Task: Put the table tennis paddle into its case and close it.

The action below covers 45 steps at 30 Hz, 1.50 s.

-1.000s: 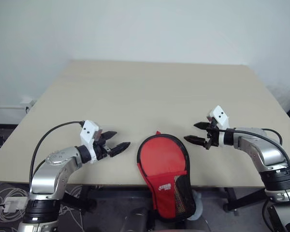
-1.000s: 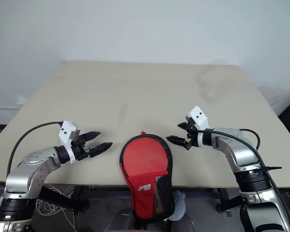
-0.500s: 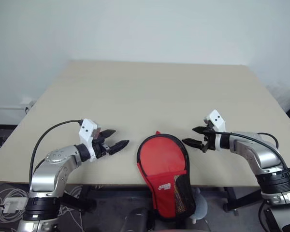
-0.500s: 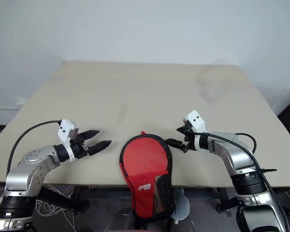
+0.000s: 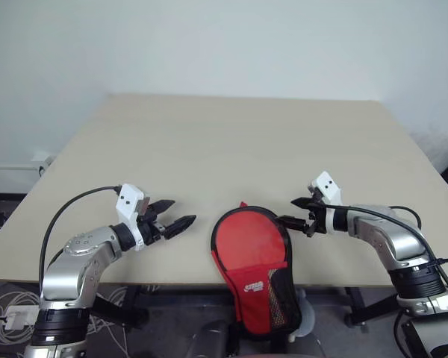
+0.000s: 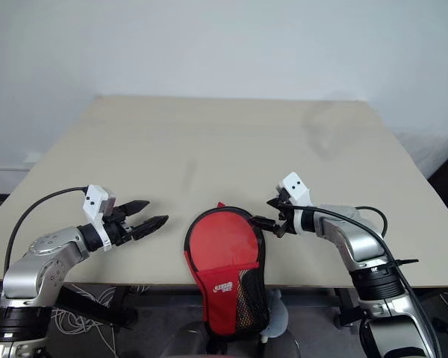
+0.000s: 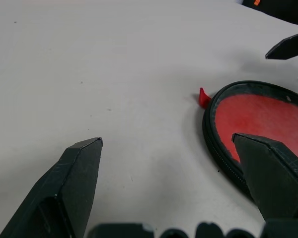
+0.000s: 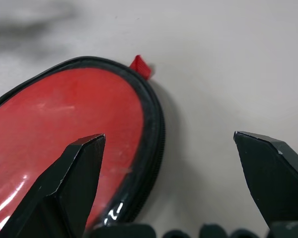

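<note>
the right claw (image 5: 297,212) has been brought in and lowered from a spot clear of the red paddle-shaped fabric case (image 5: 255,257) to its black zipper rim, fingers spread wide with nothing held. a grasp on the rim is judged to be next. the left claw (image 5: 177,216) is kept just left of the case, also wide open and empty. the case is seen at the near edge of the pale counter (image 5: 239,142), its mesh-pocket end overhanging; inside the rim a glossy red face is seen.
</note>
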Available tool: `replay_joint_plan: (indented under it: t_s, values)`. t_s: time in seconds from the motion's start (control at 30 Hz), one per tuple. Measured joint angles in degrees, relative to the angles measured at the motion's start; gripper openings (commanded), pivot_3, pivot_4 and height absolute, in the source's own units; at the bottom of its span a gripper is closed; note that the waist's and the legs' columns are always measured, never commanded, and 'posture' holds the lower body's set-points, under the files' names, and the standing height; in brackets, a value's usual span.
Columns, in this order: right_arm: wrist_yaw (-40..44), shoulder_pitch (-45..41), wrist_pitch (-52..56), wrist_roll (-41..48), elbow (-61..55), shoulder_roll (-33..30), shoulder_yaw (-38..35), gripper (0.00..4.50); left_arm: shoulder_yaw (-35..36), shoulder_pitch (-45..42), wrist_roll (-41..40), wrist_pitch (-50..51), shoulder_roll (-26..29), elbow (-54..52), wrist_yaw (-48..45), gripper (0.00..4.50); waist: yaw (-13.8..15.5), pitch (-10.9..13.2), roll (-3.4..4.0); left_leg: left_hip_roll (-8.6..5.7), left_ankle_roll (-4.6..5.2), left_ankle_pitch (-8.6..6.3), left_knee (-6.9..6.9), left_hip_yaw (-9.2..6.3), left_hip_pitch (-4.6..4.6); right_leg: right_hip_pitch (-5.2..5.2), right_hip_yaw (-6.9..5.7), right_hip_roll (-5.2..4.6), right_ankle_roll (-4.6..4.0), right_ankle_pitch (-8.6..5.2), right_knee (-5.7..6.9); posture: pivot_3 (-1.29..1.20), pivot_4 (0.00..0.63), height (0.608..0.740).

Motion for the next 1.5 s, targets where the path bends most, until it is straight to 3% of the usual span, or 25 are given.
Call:
replay_joint_plan:
  t_s: [1.5]
  values:
    - [-0.97, -2.13, -0.94, -0.24, 2.53, 4.12, 0.85, 4.50, 2.58, 4.68, -1.26, 1.81, 3.41, -2.45, 0.79, 4.46, -0.01, -0.02, -0.02, 0.04, -0.42, 0.26, 0.12, 0.31, -0.02, -0.49, 0.31, -0.09, -0.12, 0.11, 0.78, 0.00, 0.000, 0.706]
